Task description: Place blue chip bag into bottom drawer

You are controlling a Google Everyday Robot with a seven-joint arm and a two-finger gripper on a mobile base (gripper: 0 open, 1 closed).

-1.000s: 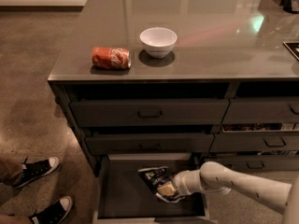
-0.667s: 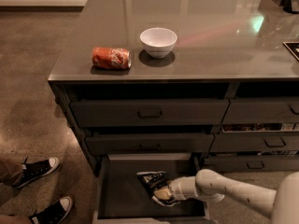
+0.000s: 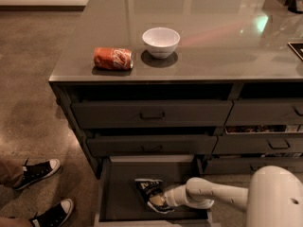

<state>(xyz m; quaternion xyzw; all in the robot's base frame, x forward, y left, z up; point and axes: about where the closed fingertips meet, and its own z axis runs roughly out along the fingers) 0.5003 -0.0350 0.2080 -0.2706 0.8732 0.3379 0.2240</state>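
Since the frame a second back, your gripper [image 3: 160,201] has moved slightly left and lower inside the bottom drawer [image 3: 118,197], taking the blue chip bag [image 3: 147,189] with it.

Findings, left to right:
- Two black canvas sneakers [image 3: 40,172] with white toe caps stand on the speckled floor.
- On the smooth, reflective grey surface [image 3: 213,46], an orange-red soda can [image 3: 112,58] lies on its side.
- A round, glossy white bowl [image 3: 161,41] stands upright just beside the can, not touching it.
- Below, the drawer is pulled open, with a dark, flat rectangular interior.
- The crinkly dark-blue bag sits tilted near the drawer's centre, and your fingers are pinching its right side.
- A smooth white tubular arm [image 3: 208,193] reaches in from the right.
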